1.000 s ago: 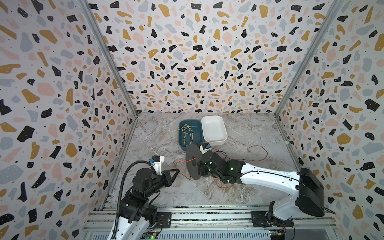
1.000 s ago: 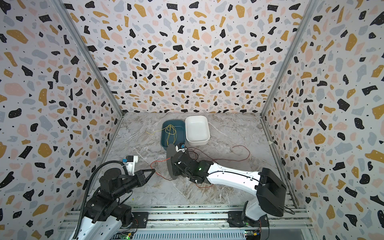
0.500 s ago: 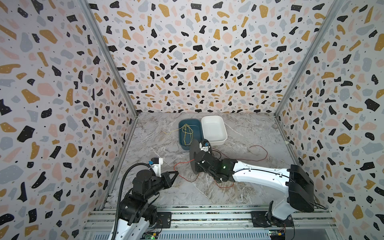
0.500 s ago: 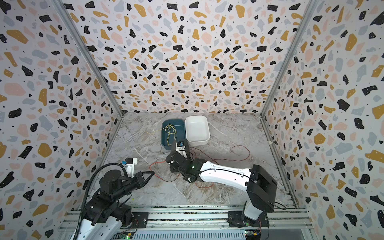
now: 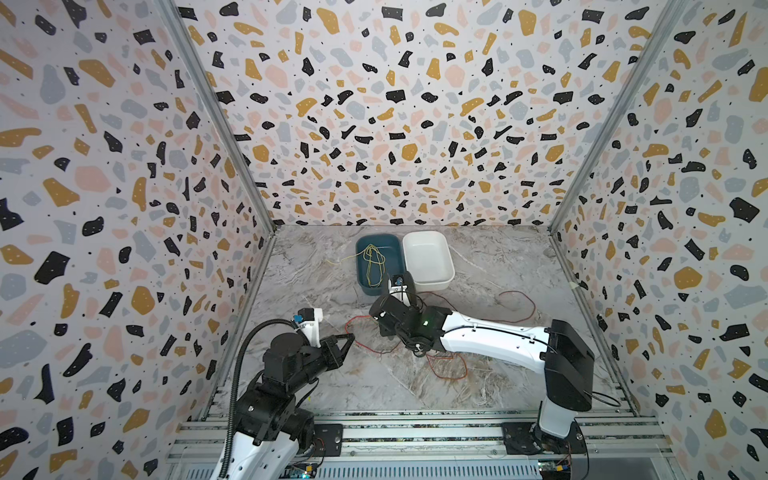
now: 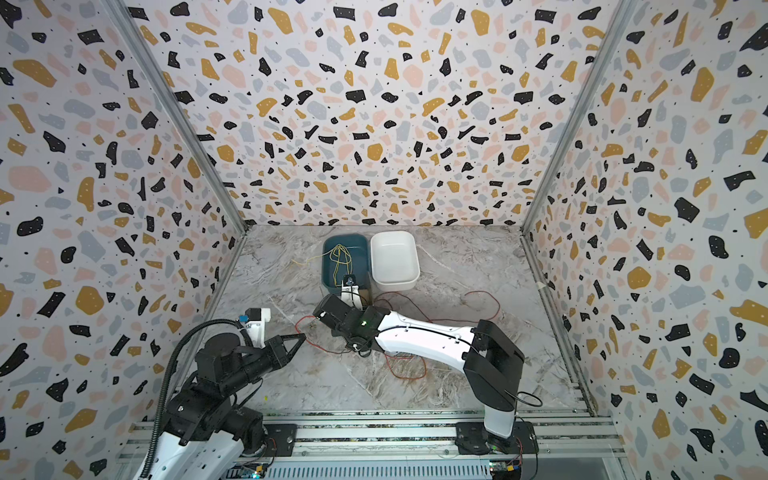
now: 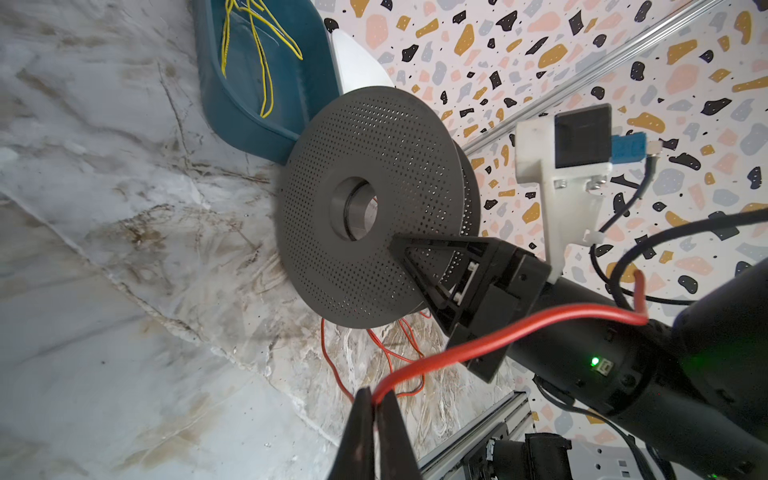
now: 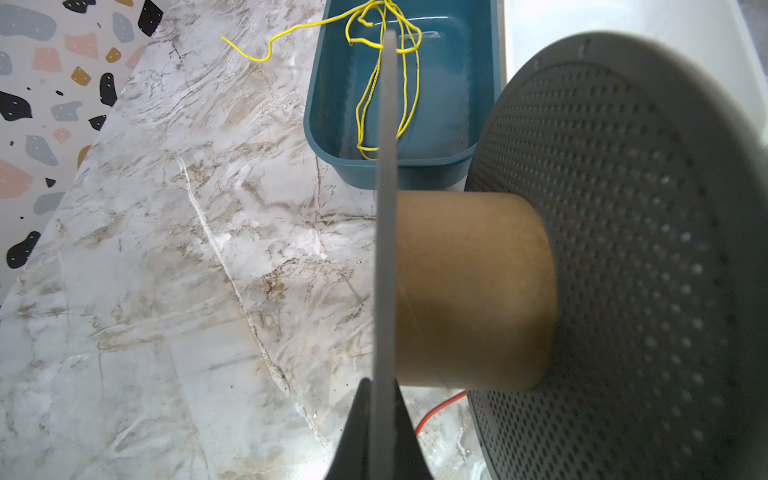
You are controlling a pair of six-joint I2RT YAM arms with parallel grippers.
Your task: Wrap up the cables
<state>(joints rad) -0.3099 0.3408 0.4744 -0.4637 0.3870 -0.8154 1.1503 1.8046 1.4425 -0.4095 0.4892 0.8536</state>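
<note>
Nothing here can be read: no word, label, brand or number is legible on anything in sight.

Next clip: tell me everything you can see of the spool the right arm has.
The spool has two dark grey perforated discs, looking like plastic, joined by a brown cardboard-like core, with a hole through the centre. Its discs are upright, axis level, close to the teal bin. The right pincer clamps one disc's rim. No red cable is wound on the visible core.
</note>
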